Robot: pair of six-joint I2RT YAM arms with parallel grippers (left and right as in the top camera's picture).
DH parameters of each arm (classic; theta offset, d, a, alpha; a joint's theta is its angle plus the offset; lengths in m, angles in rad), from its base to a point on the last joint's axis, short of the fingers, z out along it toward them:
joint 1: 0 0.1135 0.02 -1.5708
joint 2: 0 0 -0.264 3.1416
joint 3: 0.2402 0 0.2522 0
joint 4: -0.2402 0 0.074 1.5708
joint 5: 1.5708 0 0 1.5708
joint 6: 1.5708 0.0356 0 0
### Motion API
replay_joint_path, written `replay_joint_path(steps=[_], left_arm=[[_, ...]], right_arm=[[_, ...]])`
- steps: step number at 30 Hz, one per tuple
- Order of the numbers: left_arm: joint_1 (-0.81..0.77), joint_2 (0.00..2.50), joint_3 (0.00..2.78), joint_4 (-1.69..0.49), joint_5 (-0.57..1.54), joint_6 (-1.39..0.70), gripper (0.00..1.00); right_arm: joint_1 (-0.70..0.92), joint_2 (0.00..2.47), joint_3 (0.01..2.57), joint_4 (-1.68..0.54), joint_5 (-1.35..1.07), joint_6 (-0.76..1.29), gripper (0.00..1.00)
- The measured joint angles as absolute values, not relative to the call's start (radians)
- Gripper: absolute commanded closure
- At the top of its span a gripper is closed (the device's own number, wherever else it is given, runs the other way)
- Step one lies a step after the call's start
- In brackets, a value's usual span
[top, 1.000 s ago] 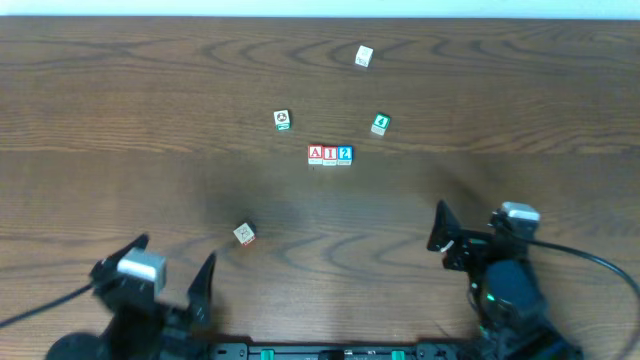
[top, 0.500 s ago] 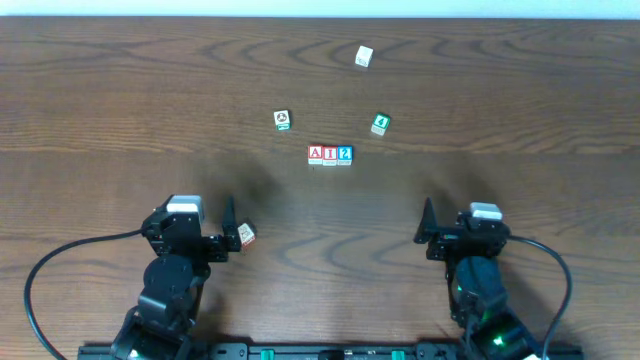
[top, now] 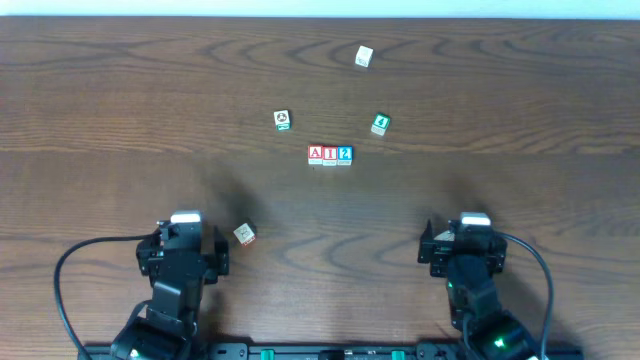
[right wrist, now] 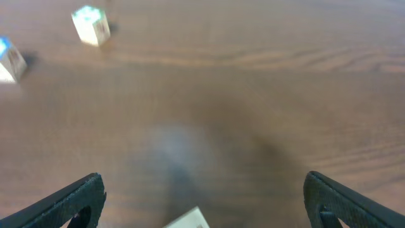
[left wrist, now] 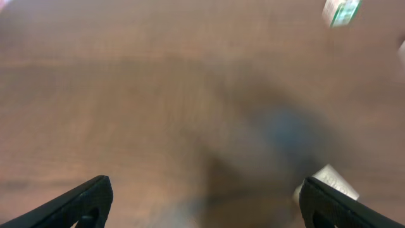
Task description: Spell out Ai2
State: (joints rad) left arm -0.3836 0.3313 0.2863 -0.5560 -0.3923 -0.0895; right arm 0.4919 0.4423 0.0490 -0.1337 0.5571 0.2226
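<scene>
Dark wood table (top: 100, 90). Cubes A (top: 315, 153), I (top: 330, 153) and 2 (top: 345, 153) sit touching in a row mid-table, reading Ai2. Left gripper (left wrist: 209, 202) and right gripper (right wrist: 202, 202) rest near the front edge, well apart from the row, jaws wide and empty. A stray cube (top: 243, 234) lies just beside the left gripper and could get knocked; any reach into the row would likely break the word. Both wrist views are blurred; the stray cube's face is unreadable.
</scene>
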Motion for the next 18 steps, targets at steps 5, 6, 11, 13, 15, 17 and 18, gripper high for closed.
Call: replay_joint_path(steps=[5,6,11,13,15,17,18], left_arm=[[-0.384,0.331,0.286,-0.686,-0.396,-0.09,0.05],[-0.384,0.331,0.286,-0.713,-0.396,-0.09,0.04],[-0.384,0.319,0.286,-0.778,-0.395,-0.09,0.05],[-0.383,0.302,0.285,-0.781,-0.396,-0.089,0.05],[-0.384,0.273,0.274,-0.78,-0.396,-0.089,0.05],[-0.384,0.236,0.25,-0.781,-0.396,-0.089,0.05],[-0.384,0.212,0.233,-0.783,-0.396,-0.089,0.05]], right_arm=[[0.467,0.308,0.049,-0.133,0.559,0.222,0.01],[0.46,0.273,0.049,-0.133,0.558,0.222,0.01],[0.435,0.147,0.049,-0.132,0.558,0.222,0.01],[0.424,0.116,0.049,-0.132,0.559,0.223,0.01],[0.412,0.092,0.049,-0.133,0.558,0.222,0.01],[0.402,0.073,0.049,-0.133,0.559,0.223,0.01],[0.398,0.064,0.049,-0.133,0.559,0.222,0.01]])
